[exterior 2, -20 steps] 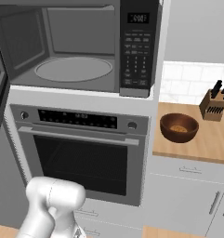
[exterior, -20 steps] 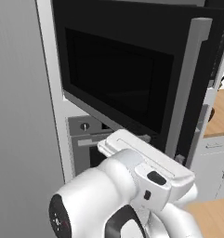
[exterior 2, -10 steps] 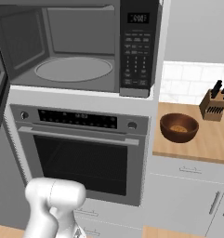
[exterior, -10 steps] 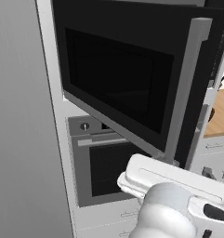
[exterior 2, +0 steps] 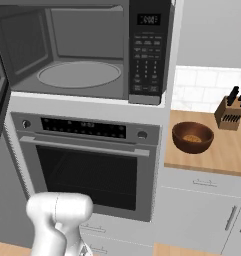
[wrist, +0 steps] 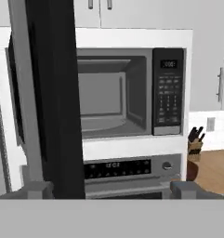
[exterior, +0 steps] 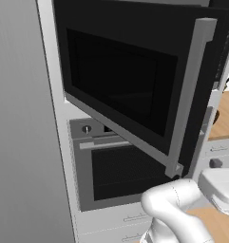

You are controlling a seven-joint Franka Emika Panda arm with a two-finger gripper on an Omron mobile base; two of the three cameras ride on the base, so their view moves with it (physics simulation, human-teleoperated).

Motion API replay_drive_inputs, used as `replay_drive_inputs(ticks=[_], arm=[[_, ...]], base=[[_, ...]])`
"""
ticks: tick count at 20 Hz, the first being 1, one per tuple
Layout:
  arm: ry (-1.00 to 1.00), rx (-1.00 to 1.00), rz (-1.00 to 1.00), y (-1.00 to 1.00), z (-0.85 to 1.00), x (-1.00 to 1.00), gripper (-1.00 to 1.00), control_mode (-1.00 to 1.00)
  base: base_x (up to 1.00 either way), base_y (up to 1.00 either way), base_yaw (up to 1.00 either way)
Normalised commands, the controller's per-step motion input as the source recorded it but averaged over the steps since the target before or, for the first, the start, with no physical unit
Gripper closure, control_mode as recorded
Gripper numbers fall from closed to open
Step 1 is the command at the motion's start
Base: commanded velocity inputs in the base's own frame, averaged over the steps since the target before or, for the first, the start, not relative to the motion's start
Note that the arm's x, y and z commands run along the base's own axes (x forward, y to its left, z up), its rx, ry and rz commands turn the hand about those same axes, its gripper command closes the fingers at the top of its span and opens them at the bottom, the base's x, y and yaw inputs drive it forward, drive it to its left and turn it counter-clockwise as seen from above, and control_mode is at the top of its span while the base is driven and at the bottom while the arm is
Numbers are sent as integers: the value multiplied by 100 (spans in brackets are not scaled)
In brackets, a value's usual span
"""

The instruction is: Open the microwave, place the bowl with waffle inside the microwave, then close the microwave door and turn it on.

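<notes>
Two finger tips [wrist: 36, 189] stand at the lower corners of the hand view, one at the left and one at the right, set wide apart with nothing between them. The gripper [wrist: 111, 191] is therefore spread open and holds nothing.

Directly ahead of the hand stands the microwave door [wrist: 53, 97], swung out on its left hinge and seen nearly edge-on as a tall black slab. Its grey vertical bar handle [exterior: 189, 95] runs down the free edge in the left base view, with the dark glass window to its left.

Beyond the door, the microwave [exterior 2: 92, 50] is open. Its grey cavity is exposed, and the round turntable [exterior 2: 79, 74] lies bare on the cavity floor. The black keypad panel [exterior 2: 148, 50] with its small display sits to the right of the cavity.

Below the microwave is the steel oven [exterior 2: 87, 165], door shut, with a horizontal handle bar and a knob at each end of its control strip.

The bowl [exterior 2: 192, 137] rests on the wooden counter [exterior 2: 227, 150] to the right of the oven, well apart from the gripper and outside the microwave. A pale brown item lies inside the bowl. A knife block [exterior 2: 231, 111] stands on the same counter, behind and to the right of the bowl, near the tiled wall.
</notes>
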Motion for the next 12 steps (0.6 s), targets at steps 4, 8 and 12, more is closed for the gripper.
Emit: replay_drive_inputs(ticks=[4, 8, 12], arm=[[0, 3, 64, -64, 0, 19, -100, -100], [0, 9, 71, -44, 0, 63, -100, -100], [-2, 12, 72, -25, -1, 100, -100, -100]], base=[[0, 0, 0], [0, 0, 0], [0, 0, 0]])
